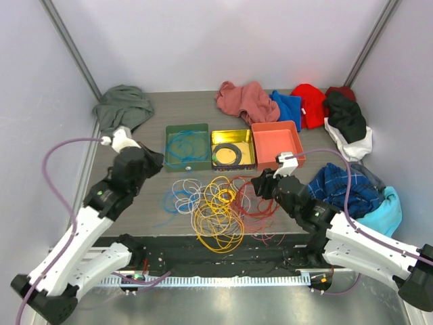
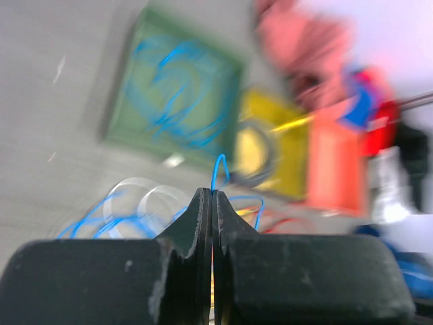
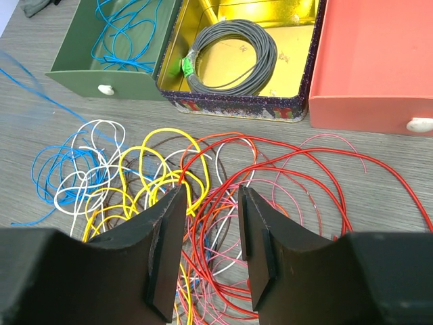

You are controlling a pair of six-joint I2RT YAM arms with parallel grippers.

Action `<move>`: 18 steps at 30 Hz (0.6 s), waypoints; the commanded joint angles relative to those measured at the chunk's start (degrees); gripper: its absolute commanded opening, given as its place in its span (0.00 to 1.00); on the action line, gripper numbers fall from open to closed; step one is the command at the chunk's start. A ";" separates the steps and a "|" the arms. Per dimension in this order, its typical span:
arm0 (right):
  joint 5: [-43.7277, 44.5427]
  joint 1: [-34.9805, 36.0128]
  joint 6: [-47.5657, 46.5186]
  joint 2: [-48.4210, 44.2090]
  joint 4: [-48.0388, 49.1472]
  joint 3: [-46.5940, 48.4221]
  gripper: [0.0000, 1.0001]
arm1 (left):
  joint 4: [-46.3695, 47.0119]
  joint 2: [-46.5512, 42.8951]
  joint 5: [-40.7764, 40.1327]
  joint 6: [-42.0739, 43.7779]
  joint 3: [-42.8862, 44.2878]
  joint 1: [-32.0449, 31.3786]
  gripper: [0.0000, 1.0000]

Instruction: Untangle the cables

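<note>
The left gripper [image 2: 213, 193] is clamped shut on a blue cable [image 2: 218, 169] high above the table near the green tray [image 1: 187, 145]. The right gripper [image 3: 211, 196] hovers, jaws apart and empty, above the tangled cables [image 1: 216, 203] on the tray's near side.

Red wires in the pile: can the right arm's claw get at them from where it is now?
Probably yes. The right claw is open and sits right over the red wires, with nothing between.
</note>
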 commanded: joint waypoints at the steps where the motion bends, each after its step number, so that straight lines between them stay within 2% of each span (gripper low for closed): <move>1: -0.17 0.18 0.43 -0.88 1.28 2.72 0.44 | -1.26 -4.61 -0.97 6.27 7.70 0.18 0.00; 8: -1.75 0.18 1.39 -1.41 -0.30 4.75 0.43 | 3.66 -4.27 0.18 11.81 17.89 0.09 0.00; 18: -2.63 0.27 2.45 -4.92 -5.13 5.89 0.43 | 8.41 7.15 -0.79 17.62 35.03 0.09 0.00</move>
